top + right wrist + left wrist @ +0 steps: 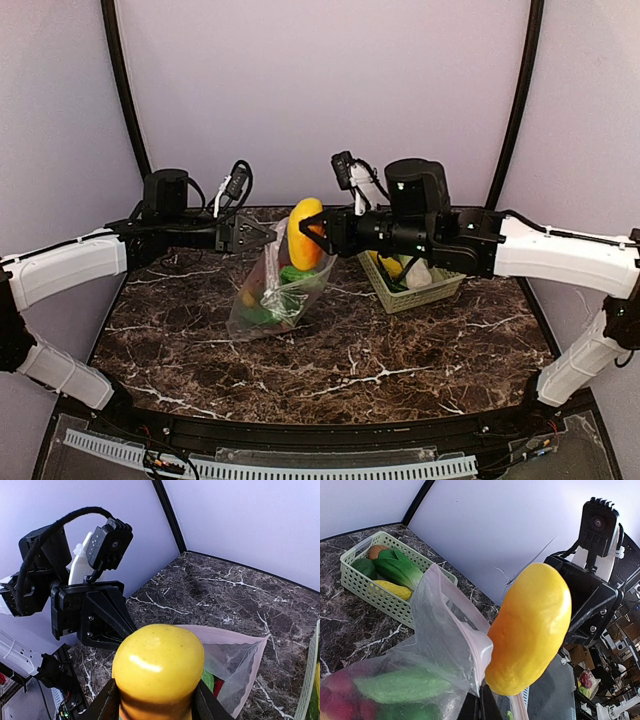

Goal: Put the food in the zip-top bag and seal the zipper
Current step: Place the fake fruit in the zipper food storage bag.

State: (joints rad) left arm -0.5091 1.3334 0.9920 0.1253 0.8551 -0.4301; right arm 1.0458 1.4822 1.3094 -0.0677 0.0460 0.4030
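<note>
My left gripper (262,235) is shut on the mouth edge of the clear zip-top bag (272,292) and holds it up off the table, with the pink zipper strip (479,652) pinched at the fingertips. Green and red food (402,686) lies inside the bag. My right gripper (318,232) is shut on a large yellow-orange piece (304,232) and holds it upright just above the bag's open mouth (235,655), the fingers (106,705) clamping its lower sides. The piece (532,627) almost touches the bag's rim.
A pale green lattice basket (440,288) stands at the right rear of the marble table and holds bok choy (395,569), a yellow piece (392,588) and other produce. Purple walls enclose the back and sides.
</note>
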